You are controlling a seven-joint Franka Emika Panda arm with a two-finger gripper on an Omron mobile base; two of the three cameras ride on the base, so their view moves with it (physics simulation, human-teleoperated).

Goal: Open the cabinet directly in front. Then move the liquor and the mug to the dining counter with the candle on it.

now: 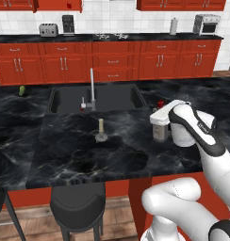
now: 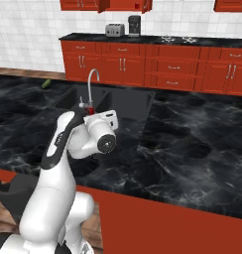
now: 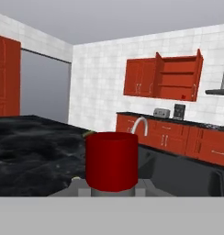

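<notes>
My gripper (image 1: 159, 117) reaches out level over the dining counter (image 1: 88, 160), right of the sink, shut on the liquor (image 1: 160, 134). The bottle stands upright, with its red cap (image 3: 111, 160) above the hand and its grey body below. I cannot tell whether its base touches the marble. The candle (image 1: 101, 127) stands in its grey holder to the bottle's left, well apart. On the far wall the cabinet (image 3: 178, 78) hangs with both doors swung open. The small red mug (image 3: 183, 96) sits on its shelf.
A sunken sink (image 1: 107, 99) with a tall faucet (image 1: 92, 87) lies just beyond the bottle. A small green fruit (image 1: 22, 90) rests at the island's left. Black stools (image 1: 77, 207) stand at the near edge. A toaster (image 1: 48, 30) and coffee machine (image 1: 68, 23) sit on the wall counter.
</notes>
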